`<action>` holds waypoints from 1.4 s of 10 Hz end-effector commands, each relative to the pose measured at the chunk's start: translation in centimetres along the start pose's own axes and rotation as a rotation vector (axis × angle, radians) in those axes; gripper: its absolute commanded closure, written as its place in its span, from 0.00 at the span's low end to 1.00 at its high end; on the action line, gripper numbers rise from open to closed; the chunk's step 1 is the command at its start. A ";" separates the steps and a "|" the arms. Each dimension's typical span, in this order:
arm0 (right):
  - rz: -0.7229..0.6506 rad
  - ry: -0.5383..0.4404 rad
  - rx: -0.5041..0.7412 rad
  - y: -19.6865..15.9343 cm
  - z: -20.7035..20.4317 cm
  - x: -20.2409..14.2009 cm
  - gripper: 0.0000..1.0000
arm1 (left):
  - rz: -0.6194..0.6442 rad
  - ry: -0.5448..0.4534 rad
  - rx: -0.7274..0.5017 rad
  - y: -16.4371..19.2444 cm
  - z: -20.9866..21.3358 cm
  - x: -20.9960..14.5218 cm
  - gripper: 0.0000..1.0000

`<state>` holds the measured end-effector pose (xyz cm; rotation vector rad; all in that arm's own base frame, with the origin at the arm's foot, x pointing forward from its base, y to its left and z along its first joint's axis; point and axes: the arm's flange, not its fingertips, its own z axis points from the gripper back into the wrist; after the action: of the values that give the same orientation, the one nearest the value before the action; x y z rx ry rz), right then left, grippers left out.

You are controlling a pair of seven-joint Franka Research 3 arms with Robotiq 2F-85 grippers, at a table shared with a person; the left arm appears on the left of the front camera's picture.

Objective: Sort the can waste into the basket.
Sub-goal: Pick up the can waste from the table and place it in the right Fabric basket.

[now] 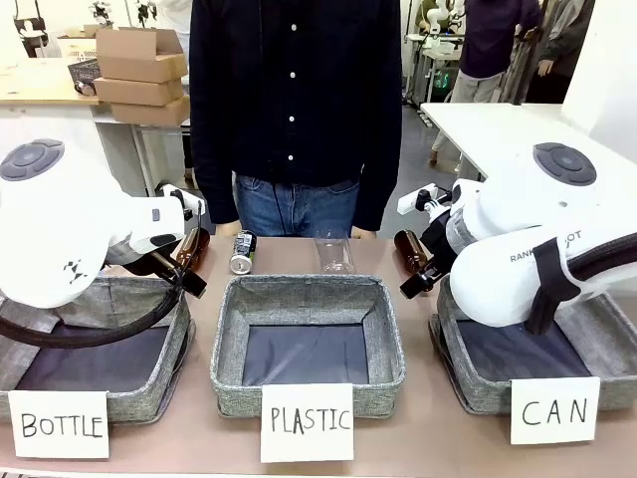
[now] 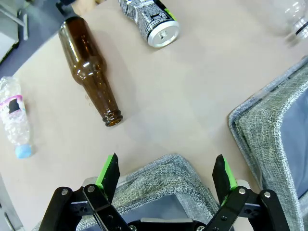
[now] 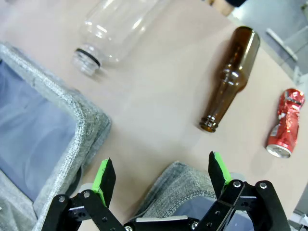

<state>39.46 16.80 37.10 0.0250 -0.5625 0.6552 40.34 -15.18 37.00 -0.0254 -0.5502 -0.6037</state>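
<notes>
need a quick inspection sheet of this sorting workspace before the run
Surface: tan table, three grey baskets along the near edge.
Job's things: black-and-silver can lying at the far edge; red can lying beside a brown bottle; CAN basket, nothing seen inside.
Clutter: second brown bottle, two clear plastic bottles, PLASTIC basket and BOTTLE basket.
Grippers: left gripper and right gripper jaws open, empty.
Cables: black hose looping from the left arm.
Surroundings: person at the far side; cardboard boxes behind.
</notes>
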 end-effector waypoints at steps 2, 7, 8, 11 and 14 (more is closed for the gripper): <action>-0.108 0.063 -0.003 -0.8 4.2 1.1 0.00 | 0.034 -0.003 -0.073 0.0 4.6 1.4 0.00; -0.152 0.013 0.040 -0.9 12.5 1.0 0.00 | 0.039 -0.046 -0.064 -2.2 14.3 2.3 0.00; -0.152 0.013 0.040 -0.9 12.5 1.0 0.00 | 0.039 -0.046 -0.064 -2.2 14.3 2.3 0.00; -0.593 -0.100 0.540 -2.7 19.7 -1.3 0.00 | 0.004 -0.076 -0.643 -1.8 20.9 0.5 0.00; -0.998 -0.245 1.132 -10.0 22.6 -10.2 0.00 | 0.259 -0.227 -1.105 7.4 23.0 -6.9 0.00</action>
<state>29.10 2.29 54.26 0.8499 -0.4049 0.3113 28.72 -5.74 55.97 -0.9003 -0.5246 -0.7598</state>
